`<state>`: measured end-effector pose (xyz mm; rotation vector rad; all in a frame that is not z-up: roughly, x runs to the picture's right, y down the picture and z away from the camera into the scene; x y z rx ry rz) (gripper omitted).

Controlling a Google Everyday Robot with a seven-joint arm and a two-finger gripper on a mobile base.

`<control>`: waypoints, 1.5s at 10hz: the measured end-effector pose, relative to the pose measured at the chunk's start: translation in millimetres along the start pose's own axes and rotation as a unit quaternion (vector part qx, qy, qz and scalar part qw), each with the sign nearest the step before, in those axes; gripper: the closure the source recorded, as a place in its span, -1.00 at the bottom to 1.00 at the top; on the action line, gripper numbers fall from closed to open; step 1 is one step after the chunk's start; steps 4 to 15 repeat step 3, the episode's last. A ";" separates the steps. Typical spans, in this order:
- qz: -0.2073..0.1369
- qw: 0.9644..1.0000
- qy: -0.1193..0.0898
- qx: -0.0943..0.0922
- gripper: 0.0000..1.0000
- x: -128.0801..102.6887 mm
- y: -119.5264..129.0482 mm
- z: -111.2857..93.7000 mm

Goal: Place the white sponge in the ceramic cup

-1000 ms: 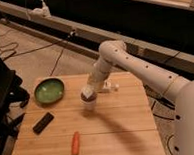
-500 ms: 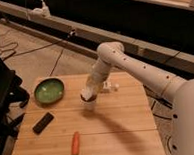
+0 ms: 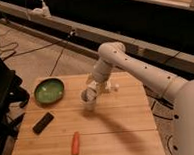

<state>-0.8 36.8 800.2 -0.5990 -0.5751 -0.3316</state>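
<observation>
The ceramic cup [image 3: 88,105], small and white, stands upright near the middle of the wooden table [image 3: 125,126]. My gripper [image 3: 90,95] hangs straight over the cup's mouth, its tip at or just inside the rim. Something pale shows at the gripper's tip, but I cannot tell whether it is the white sponge. No sponge lies apart on the table. A small white item [image 3: 111,87] sits just right of the gripper, partly hidden behind the arm.
A green bowl [image 3: 49,90] sits at the table's back left. A black rectangular object [image 3: 43,123] lies front left. An orange carrot [image 3: 75,143] lies near the front edge. Black equipment [image 3: 2,93] stands left of the table.
The gripper has stayed over the cup, shifting only slightly. Nothing else on the table has moved.
</observation>
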 end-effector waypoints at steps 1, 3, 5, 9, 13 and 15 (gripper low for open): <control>0.004 1.000 0.001 0.011 -0.23 2.3 -3.9 -9.2; 0.012 1.000 0.000 0.028 -0.23 8.0 -6.9 -23.1; 0.012 1.000 0.000 0.028 -0.23 8.0 -6.9 -23.1; 0.012 1.000 0.000 0.028 -0.23 8.0 -6.9 -23.1; 0.012 1.000 0.000 0.028 -0.23 8.0 -6.9 -23.1; 0.012 1.000 0.000 0.028 -0.23 8.0 -6.9 -23.1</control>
